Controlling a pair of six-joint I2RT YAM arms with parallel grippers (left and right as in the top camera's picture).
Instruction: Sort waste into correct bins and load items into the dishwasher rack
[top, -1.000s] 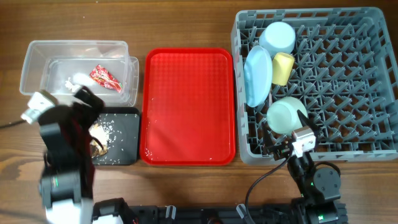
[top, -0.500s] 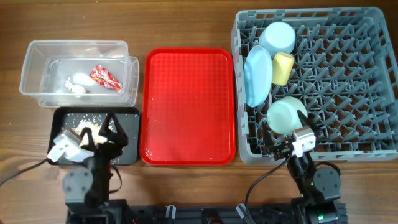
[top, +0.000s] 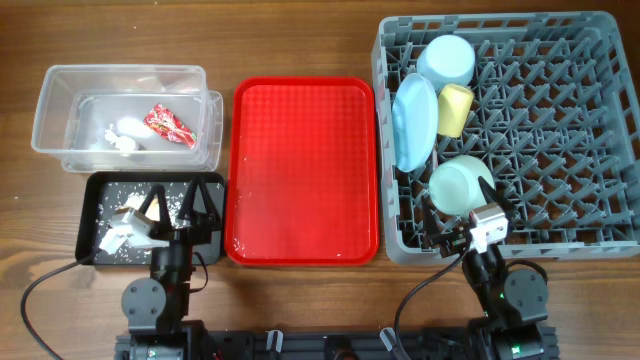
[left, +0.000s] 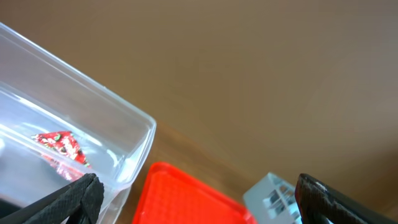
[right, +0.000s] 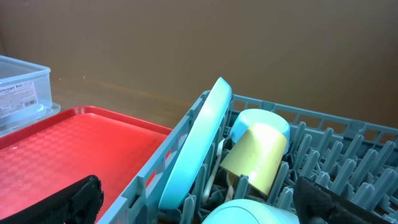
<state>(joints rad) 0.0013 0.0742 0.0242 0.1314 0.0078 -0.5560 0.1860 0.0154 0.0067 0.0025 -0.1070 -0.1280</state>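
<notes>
The clear bin (top: 125, 80) holds the red snack wrapper (top: 168, 125) and white tissue (top: 120, 133). Brownish scraps and white bits lie in the black bin (top: 105, 190). In the grey dishwasher rack (top: 560, 130) stand the light blue plate (top: 414, 122), the blue bowl (top: 446, 60), the yellow cup (top: 455, 108) and the pale green bowl (top: 460, 185). My left gripper (top: 172, 208) hangs open and empty over the black bin's front half. At the rack's front wall my right gripper (top: 462, 228) is open and empty too. The right wrist view shows the plate (right: 199, 143), cup (right: 258, 155) and a pale cutlery handle (right: 214, 168).
A red tray (top: 303, 170) lies between the bins and the rack, with only a few crumbs at its front. The left wrist view looks over the clear bin's corner (left: 124, 143), the wrapper (left: 61, 144), the red tray (left: 186, 199) and a rack corner (left: 270, 193).
My left arm has shifted right and slightly toward the table's front edge and now is over the black bin. The right arm has not moved.
</notes>
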